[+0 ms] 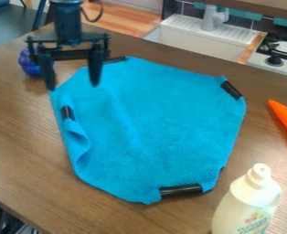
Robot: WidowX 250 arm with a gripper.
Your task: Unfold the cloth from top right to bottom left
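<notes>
Bottle (pixel 246 201) is standing nearest | cloth (pixel 161 116) is looking soft, probably light; raised left fold (pixel 80 142) is offering likeliest pinch | tool (pixel 73 85) is hanging released

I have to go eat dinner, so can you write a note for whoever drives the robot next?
Hand: open and empty, at the cloth's upper-left side in the picture.
Cloth: on the table.
Done: most of it lies spread out.
Left: a raised fold runs along its left edge; smoothing that probably comes next.
</notes>
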